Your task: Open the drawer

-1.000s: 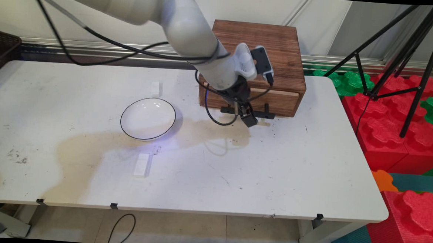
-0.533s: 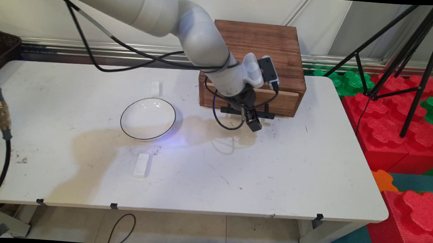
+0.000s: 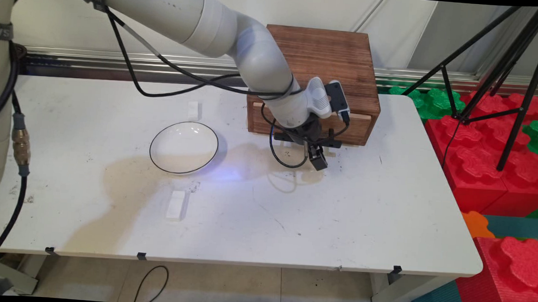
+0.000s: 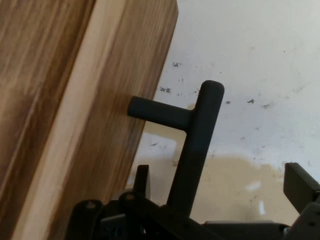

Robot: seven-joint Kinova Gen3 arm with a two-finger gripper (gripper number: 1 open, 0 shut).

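You had the drawer box (image 3: 319, 75) at the tabletop's (image 3: 385, 207) far edge, its handle (image 3: 307, 140) facing the near edge, the bowl (image 3: 184, 147) to its left.

The white tabletop (image 3: 362, 211) is scuffed, with the arm's broad tan shadow on it. On it rest a black-rimmed white bowl (image 3: 184, 147), a small white block (image 3: 176, 205) nearer the front edge, another (image 3: 193, 109) behind the bowl, and a wooden drawer box (image 3: 318, 80) at the back.
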